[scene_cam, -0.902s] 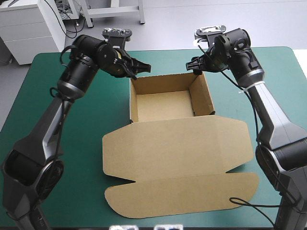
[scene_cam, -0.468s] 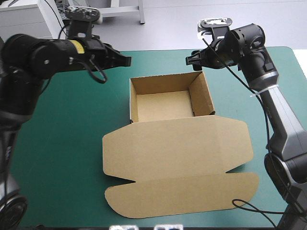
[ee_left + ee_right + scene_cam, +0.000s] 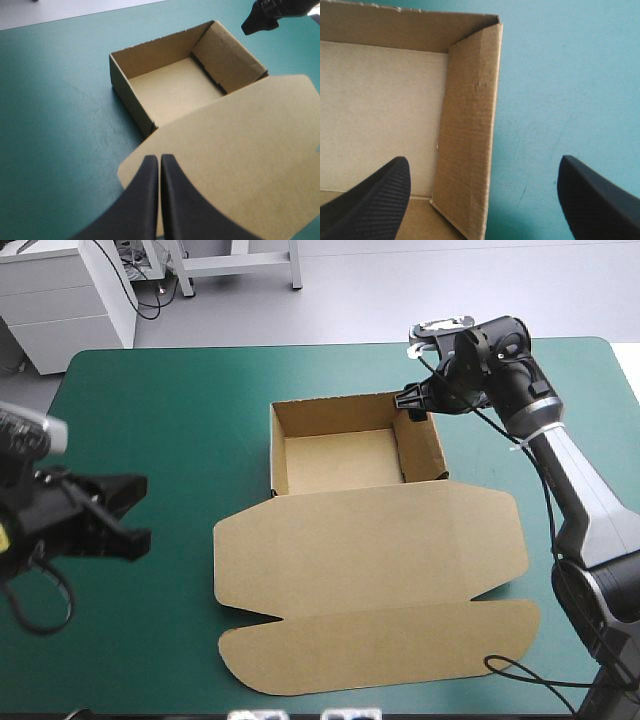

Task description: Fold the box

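The brown box (image 3: 340, 415) stands as an open tray at the middle back of the table. Its lid (image 3: 370, 550) lies flat toward the front edge. My right gripper (image 3: 415, 400) is open at the tray's far right corner. In the right wrist view it (image 3: 482, 159) straddles the right wall (image 3: 470, 125), one finger over the tray's floor and the other over the cover outside. My left gripper (image 3: 130, 512) hangs far to the left of the box, touching nothing. Its fingers (image 3: 160, 159) meet in a point, shut and empty, aimed over the lid (image 3: 240, 150) toward the tray (image 3: 170, 90).
The teal-green cover (image 3: 150, 420) shows in a wide stretch left of the box and in a narrower strip (image 3: 560, 370) to its right. The lid's rounded front flap (image 3: 380, 650) reaches close to the table's front edge.
My left arm has swung away from the tray's far left corner, out to the left and toward the front. My right gripper has stayed by the far right corner. The box has not moved.
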Controlling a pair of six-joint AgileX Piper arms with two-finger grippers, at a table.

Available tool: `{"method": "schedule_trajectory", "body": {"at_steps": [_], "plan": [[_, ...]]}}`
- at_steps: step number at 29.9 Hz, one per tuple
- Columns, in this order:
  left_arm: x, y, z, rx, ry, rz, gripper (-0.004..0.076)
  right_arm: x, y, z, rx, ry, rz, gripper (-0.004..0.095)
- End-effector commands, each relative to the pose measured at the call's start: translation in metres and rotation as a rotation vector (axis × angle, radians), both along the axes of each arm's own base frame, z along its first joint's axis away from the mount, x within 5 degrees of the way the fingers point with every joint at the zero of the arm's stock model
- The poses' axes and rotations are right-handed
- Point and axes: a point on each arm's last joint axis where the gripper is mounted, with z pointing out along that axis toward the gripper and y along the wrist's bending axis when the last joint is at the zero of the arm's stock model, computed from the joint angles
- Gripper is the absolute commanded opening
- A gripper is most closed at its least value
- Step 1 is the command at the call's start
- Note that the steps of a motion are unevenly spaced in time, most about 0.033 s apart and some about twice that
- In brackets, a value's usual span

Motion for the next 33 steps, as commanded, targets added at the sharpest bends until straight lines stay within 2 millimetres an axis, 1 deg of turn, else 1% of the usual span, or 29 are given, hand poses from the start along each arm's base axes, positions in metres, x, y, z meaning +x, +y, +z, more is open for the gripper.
{"method": "schedule_trajectory", "body": {"at_steps": [1, 4, 7, 9, 11, 12, 15, 17, 20, 22, 24, 25, 26, 28, 33], "plan": [[-0.026, 0.016, -0.021, -0.031, -0.017, 0.031, -0.0001, -0.002, -0.003, 0.007, 0.015, -0.088, 0.007, 0.0743], [-0.04, 0.025, -0.048, -0.032, -0.017, 0.057, -0.0001, 0.007, 0.0, -0.012, -0.004, -0.042, 0.007, 0.0743], [-0.045, 0.029, -0.079, -0.027, -0.016, 0.063, -0.0001, 0.016, 0.003, -0.032, -0.026, 0.018, 0.006, 0.0742], [-0.046, 0.031, -0.1, -0.011, -0.017, 0.071, -0.0001, 0.023, 0.006, -0.047, -0.042, 0.064, 0.005, 0.0742], [-0.046, 0.033, -0.117, 0.015, -0.026, 0.085, -0.0001, 0.026, 0.007, -0.059, -0.055, 0.109, 0.003, 0.0742], [-0.044, 0.034, -0.129, 0.038, -0.027, 0.094, -0.0001, 0.028, 0.008, -0.066, -0.064, 0.138, 0.009, 0.0739], [-0.045, 0.034, -0.152, 0.032, -0.036, 0.089, -0.0001, 0.029, 0.01, -0.078, -0.068, 0.196, 0.016, 0.0708], [-0.045, 0.034, -0.165, 0.027, -0.046, 0.086, -0.0001, 0.03, 0.011, -0.081, -0.07, 0.211, 0.02, 0.0679], [-0.045, 0.036, -0.182, 0.047, -0.071, 0.094, -0.0001, 0.03, 0.013, -0.083, -0.075, 0.217, 0.066, 0.0576], [-0.046, 0.037, -0.185, 0.038, -0.083, 0.101, -0.0001, 0.03, 0.013, -0.083, -0.081, 0.218, 0.1, 0.0364], [-0.047, 0.037, -0.185, 0.026, -0.1, 0.101, -0.0001, 0.03, 0.012, -0.083, -0.087, 0.216, 0.097, 0.0087], [-0.046, 0.037, -0.184, 0.024, -0.11, 0.101, -0.0001, 0.03, 0.012, -0.083, -0.097, 0.213, 0.108, -0.0026], [-0.046, 0.038, -0.184, 0.025, -0.118, 0.102, -0.0001, 0.03, 0.012, -0.083, -0.101, 0.213, 0.117, -0.0008], [-0.045, 0.039, -0.184, 0.039, -0.127, 0.108, -0.0001, 0.03, 0.013, -0.083, -0.093, 0.216, 0.143, -0.0019], [-0.044, 0.047, -0.187, 0.153, -0.124, 0.146, -0.0001, 0.03, 0.011, -0.081, -0.008, 0.232, 0.188, -0.0019]]}}
